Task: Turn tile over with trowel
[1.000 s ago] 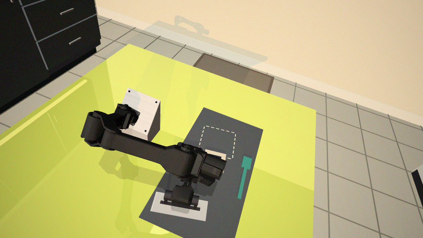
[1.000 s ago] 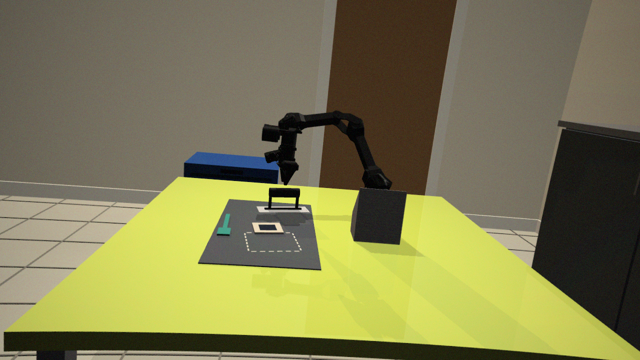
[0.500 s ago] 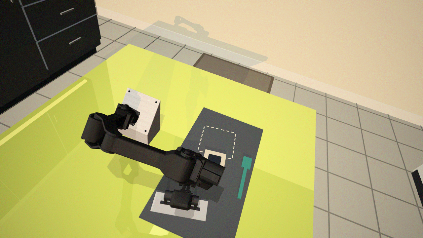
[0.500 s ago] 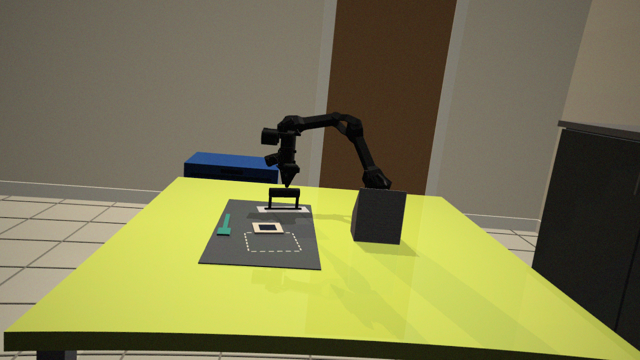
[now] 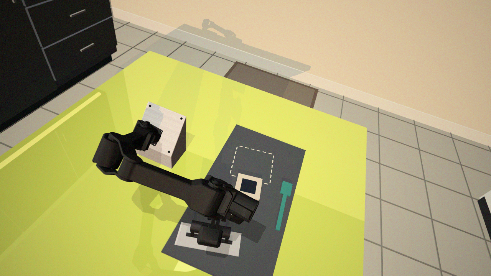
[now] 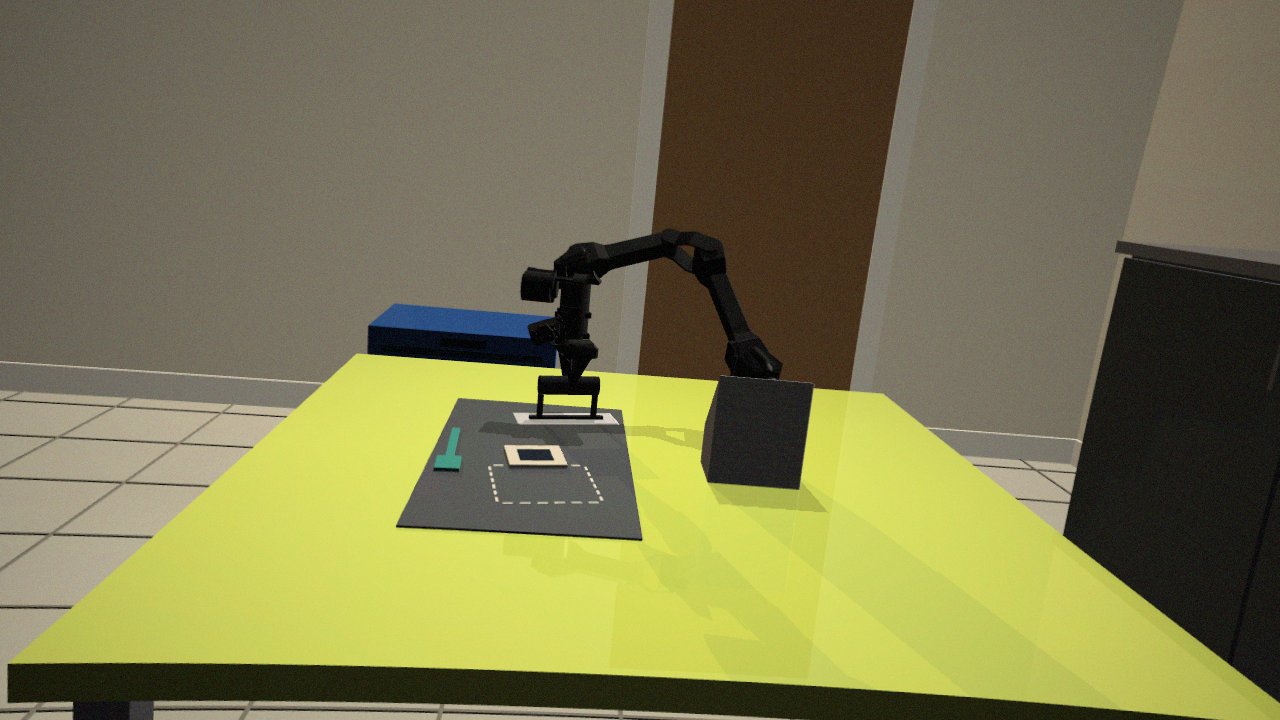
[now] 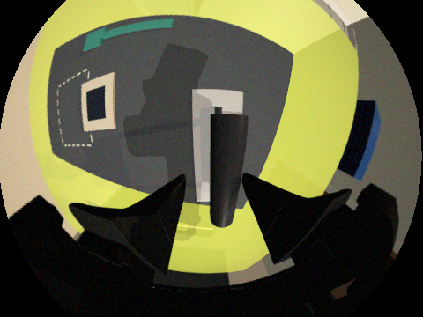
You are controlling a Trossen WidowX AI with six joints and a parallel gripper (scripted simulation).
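The tile (image 5: pixel 248 186) (image 6: pixel 535 454) (image 7: pixel 96 104) lies flat, its dark-square side up, on the near line of the dashed outline (image 5: pixel 233 175) (image 7: pixel 78 145). A trowel with a pale rectangular blade (image 5: pixel 233 248) (image 6: pixel 611 418) (image 7: pixel 218 99) and a raised black bar handle (image 6: pixel 554 385) (image 7: pixel 226 145) lies at the mat's end away from the outline. A teal tool (image 5: pixel 286 188) (image 6: pixel 448 462) (image 7: pixel 94 39) with a small square blade lies along the mat's edge. My gripper (image 6: pixel 575 380) (image 7: pixel 214 178) points down, open, at the top of the black handle, which shows between the fingertips. The wrist hides them in the top view.
The dark mat (image 5: pixel 288 157) (image 6: pixel 447 510) (image 7: pixel 264 79) lies on the yellow table (image 5: pixel 336 164) (image 6: pixel 358 608). The arm's base stands on a block (image 5: pixel 168 118) (image 6: pixel 760 434) beside the mat. A blue box (image 6: pixel 465 317) (image 7: pixel 372 136) stands beyond the table.
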